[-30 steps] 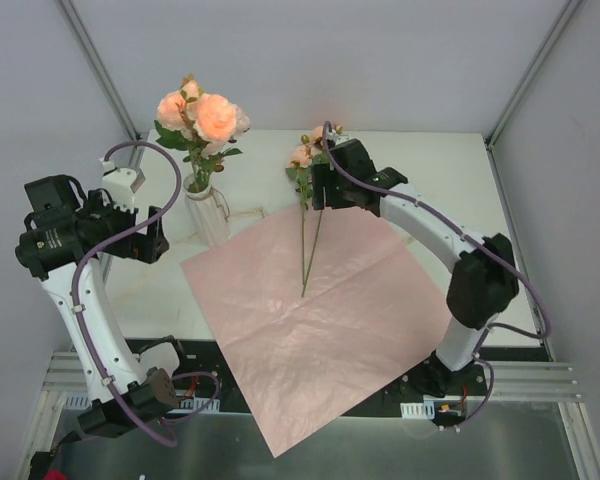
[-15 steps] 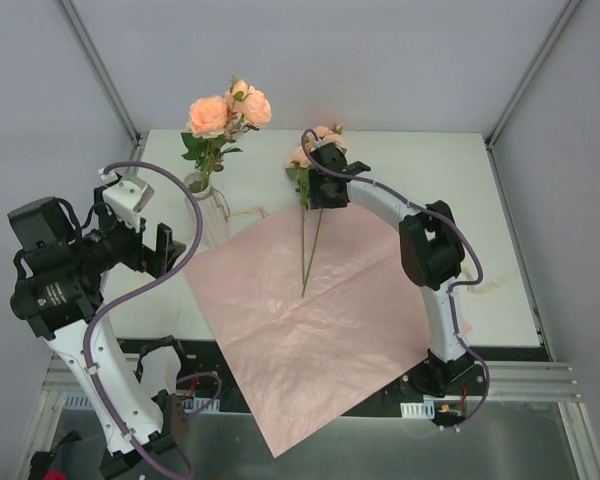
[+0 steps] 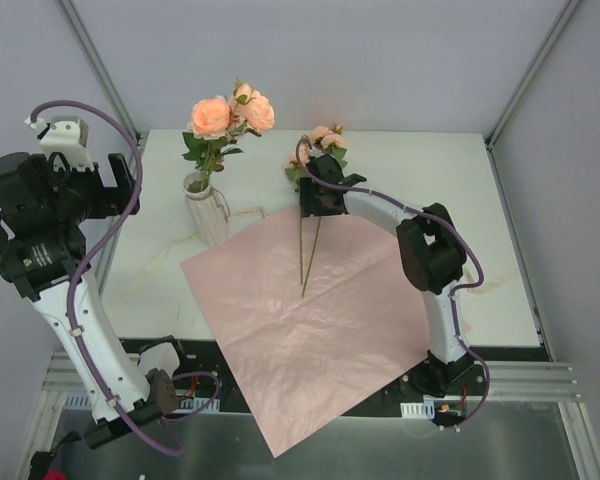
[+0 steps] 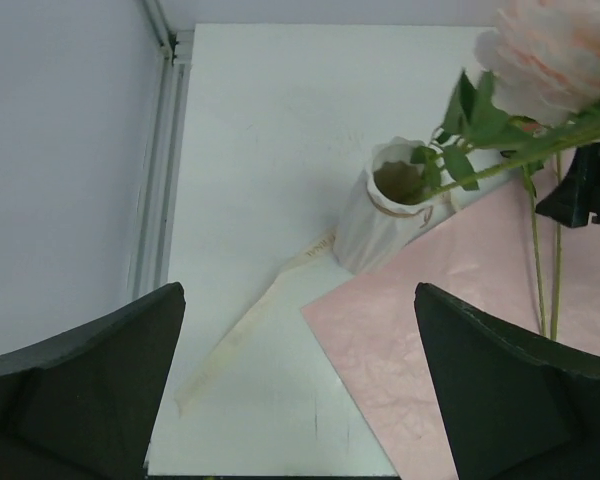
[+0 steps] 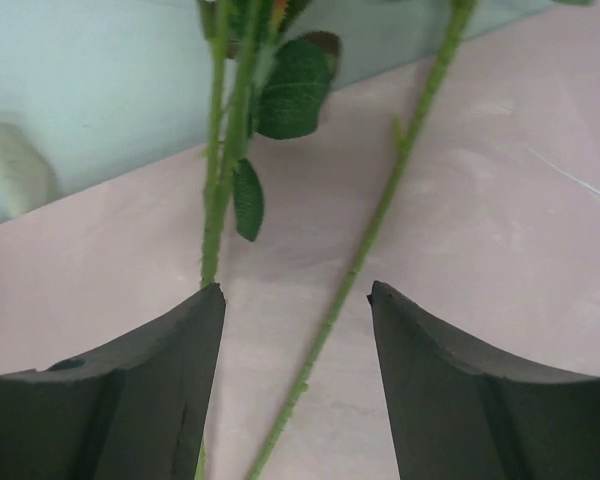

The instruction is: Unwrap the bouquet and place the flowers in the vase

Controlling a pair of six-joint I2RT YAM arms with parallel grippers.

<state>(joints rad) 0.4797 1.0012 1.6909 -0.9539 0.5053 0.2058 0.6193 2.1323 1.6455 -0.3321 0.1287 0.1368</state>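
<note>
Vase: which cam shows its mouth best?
Left wrist: it looks down into the vase, so the open rim and a stem inside are clear. Top external shows it small and side-on. Right wrist: no vase identifiable.

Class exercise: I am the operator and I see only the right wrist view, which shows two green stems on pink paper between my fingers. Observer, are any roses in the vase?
Observer: Yes. The vase holds a bunch of peach roses. It stands by the far left edge of the pink paper.
Operator: Where are the blooms of my two stems?
Observer: The blooms of the loose flowers lie past the paper's far edge, on the white table.
Operator: And the left arm?
Observer: The left gripper is open and empty, raised to the left of the vase.
</note>
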